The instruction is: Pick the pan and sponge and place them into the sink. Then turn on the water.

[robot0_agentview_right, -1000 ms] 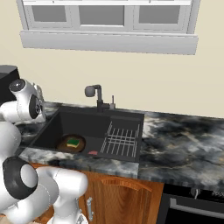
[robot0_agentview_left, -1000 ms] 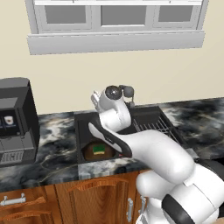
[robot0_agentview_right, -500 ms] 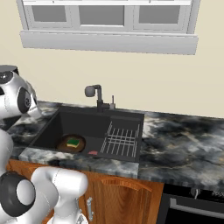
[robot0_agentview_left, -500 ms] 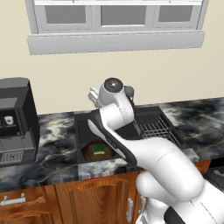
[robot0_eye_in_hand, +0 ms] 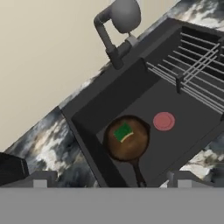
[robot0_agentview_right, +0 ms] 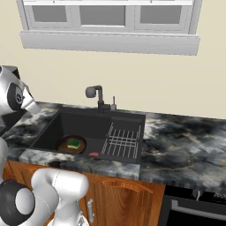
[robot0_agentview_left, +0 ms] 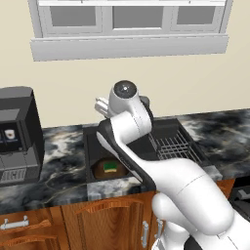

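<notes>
The dark-brown pan (robot0_eye_in_hand: 131, 144) lies flat on the floor of the black sink (robot0_eye_in_hand: 109, 94), with the green-and-yellow sponge (robot0_eye_in_hand: 124, 132) resting in it. The red drain (robot0_eye_in_hand: 164, 121) is just beside the pan. My gripper (robot0_eye_in_hand: 112, 180) hovers high above the basin, open, its fingertips (robot0_eye_in_hand: 40, 179) far apart with nothing between them. The dark grey faucet (robot0_eye_in_hand: 116, 26) stands at the back rim and no blue stream leaves its spout. From the base cameras, the pan (robot0_agentview_right: 72, 144) and sponge (robot0_agentview_right: 74, 143) sit in the basin's left part, and again as pan (robot0_agentview_left: 110, 169) and sponge (robot0_agentview_left: 111, 167).
A dark wire rack (robot0_agentview_right: 123, 141) fills the right half of the sink (robot0_agentview_right: 84, 121). The faucet (robot0_agentview_right: 95, 95) stands behind it. A black coffee machine (robot0_agentview_left: 17, 134) stands on the marble counter (robot0_agentview_right: 185, 141) left of the basin. A window sill runs along the wall above.
My arm's upper joints have lifted and swung a little to the left over the basin. The pan and sponge have not moved.
</notes>
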You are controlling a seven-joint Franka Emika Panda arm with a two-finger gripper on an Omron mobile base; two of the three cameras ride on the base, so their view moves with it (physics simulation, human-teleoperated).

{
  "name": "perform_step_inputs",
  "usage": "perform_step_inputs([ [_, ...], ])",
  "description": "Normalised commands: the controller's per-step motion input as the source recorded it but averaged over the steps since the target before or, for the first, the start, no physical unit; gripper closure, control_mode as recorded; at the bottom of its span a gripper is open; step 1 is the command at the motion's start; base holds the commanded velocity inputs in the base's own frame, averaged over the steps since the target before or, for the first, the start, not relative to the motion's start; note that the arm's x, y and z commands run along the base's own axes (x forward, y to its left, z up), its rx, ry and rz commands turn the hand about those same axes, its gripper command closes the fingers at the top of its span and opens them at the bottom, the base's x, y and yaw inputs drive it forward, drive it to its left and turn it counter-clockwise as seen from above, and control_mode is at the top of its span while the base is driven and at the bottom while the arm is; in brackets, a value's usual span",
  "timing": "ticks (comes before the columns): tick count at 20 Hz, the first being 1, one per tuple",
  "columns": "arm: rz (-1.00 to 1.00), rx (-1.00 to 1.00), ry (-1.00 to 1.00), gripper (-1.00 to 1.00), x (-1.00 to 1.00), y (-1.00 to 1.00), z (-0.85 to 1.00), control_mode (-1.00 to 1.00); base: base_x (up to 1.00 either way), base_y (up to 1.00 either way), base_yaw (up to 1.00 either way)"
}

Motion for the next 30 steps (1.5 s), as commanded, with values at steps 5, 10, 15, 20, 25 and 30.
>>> perform_step_inputs([
  [5,0.16,-0.16,0.0,-1.0,-0.13,-0.06,0.24,-1.0,0.0,0.0,0.0],
  [10,0.17,-0.12,0.0,-1.0,-0.15,-0.09,0.12,-1.0,0.0,0.0,0.0],
  [15,0.18,-0.04,0.0,-1.0,-0.16,-0.18,-0.02,-1.0,0.0,0.0,0.0],
  [20,0.16,-0.01,-0.04,-1.0,-0.15,-0.27,-0.02,-1.0,0.0,0.0,0.0],
  [25,0.13,0.0,-0.07,-1.0,-0.25,-0.36,0.06,-1.0,0.0,0.0,0.0],
  [30,0.12,0.0,-0.12,-1.0,-0.14,-0.39,0.09,-1.0,0.0,0.0,0.0],
])
